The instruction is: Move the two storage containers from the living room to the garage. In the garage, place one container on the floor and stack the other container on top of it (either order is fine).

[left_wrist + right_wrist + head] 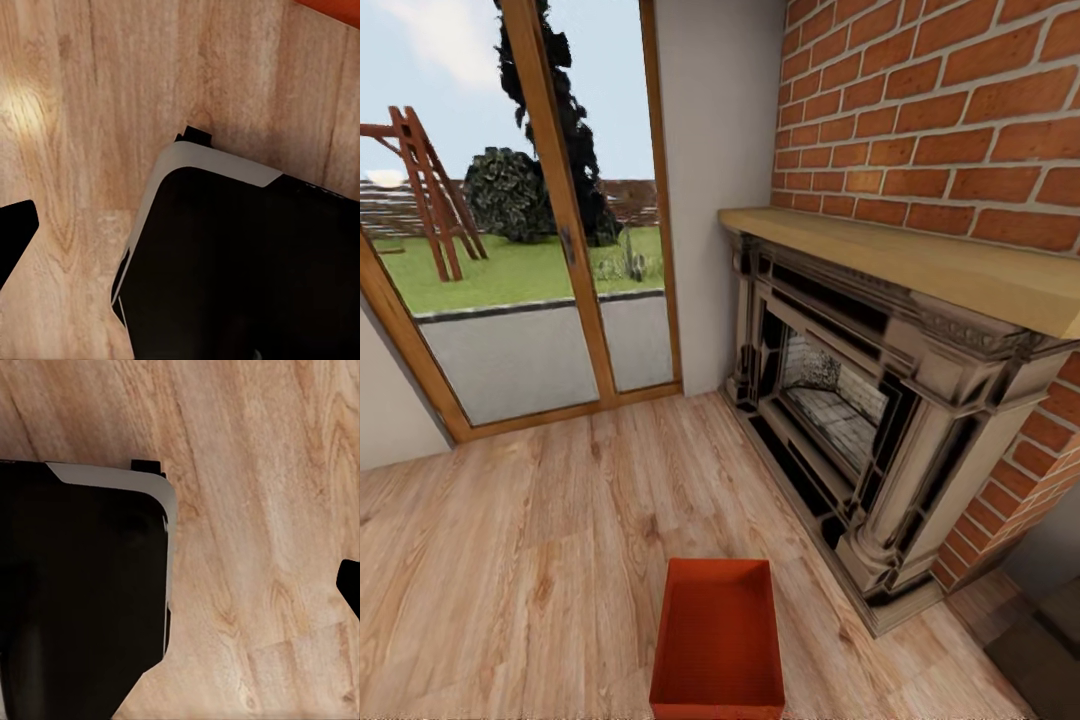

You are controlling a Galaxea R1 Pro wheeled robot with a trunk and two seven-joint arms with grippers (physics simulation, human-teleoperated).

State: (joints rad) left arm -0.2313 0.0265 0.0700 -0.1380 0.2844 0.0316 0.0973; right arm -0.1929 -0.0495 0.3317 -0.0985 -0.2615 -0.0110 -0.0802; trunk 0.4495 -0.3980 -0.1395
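Note:
One orange-red storage container sits open side up on the light wood-plank floor of the living room, low in the head view and just in front of me. A corner of the container shows in the left wrist view. Each wrist view looks down at the wood floor past my dark base. A single dark fingertip of the left gripper sits at the picture's edge, and a dark fingertip of the right gripper likewise. Nothing is held by either one.
A red-brick fireplace with a wooden mantel stands to the right of the container. Wood-framed glass doors fill the far left wall. My black, grey-edged base lies under both arms. Open plank floor stretches left.

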